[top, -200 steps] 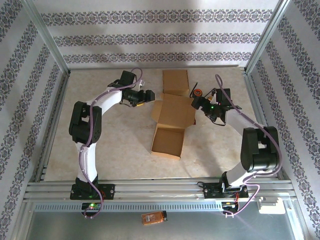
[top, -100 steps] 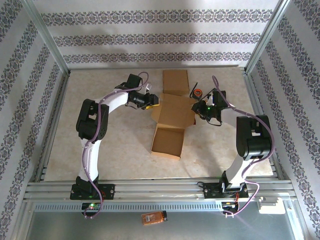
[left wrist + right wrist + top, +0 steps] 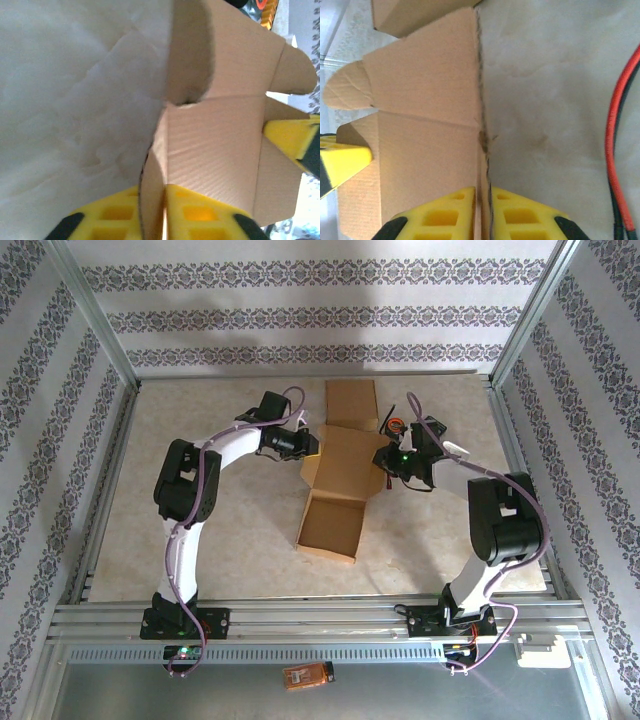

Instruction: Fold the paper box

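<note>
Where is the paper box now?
The paper box lies at the table centre in the top view, jaws pinching its left and right flaps.

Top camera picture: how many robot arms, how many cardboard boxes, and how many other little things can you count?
Robot arms: 2 (left arm, right arm)
Cardboard boxes: 2 (open paper box, closed box behind it)
Small orange gadget on the near metal shelf: 1
Total: 5
</note>
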### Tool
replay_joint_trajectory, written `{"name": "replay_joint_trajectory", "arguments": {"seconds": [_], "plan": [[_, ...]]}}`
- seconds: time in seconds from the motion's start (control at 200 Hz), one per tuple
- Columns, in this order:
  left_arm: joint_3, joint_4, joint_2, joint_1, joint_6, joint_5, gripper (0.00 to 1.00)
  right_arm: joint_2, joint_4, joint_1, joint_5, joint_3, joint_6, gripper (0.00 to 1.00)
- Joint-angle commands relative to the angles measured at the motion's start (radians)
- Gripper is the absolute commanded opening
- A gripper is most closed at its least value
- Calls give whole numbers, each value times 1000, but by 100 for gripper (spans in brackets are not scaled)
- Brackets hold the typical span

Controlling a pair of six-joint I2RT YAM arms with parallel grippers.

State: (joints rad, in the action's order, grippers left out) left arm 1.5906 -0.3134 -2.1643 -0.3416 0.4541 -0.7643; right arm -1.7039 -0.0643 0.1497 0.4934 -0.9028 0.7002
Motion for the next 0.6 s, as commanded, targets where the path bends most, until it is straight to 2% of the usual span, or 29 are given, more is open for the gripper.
{"name": "replay_joint_trajectory", "arguments": {"seconds": [0.0, 0.1, 0.19, 0.295, 0.385, 0.485, 0.595], "plan": [[-23, 0, 107, -8, -116, 62, 9, 70, -24, 25, -46, 18, -50, 19], [-56, 19, 147, -6, -196, 79, 6, 135, -15, 29, -81, 31, -66, 31], [-107, 110, 175, -2, -244, 58, 0, 204, 41, 23, -110, 22, -93, 42], [-150, 205, 196, -2, -300, 42, 0, 309, 164, 22, -232, -19, -166, 58], [-162, 234, 207, -2, -354, 31, 0, 407, 196, 23, -321, -33, -267, 69], [-178, 261, 215, -1, -421, 8, 0, 499, 169, 28, -383, -28, -369, 76], [-271, 401, 258, -2, -458, -4, 0, 549, 156, 25, -380, -53, -440, 83]]}}
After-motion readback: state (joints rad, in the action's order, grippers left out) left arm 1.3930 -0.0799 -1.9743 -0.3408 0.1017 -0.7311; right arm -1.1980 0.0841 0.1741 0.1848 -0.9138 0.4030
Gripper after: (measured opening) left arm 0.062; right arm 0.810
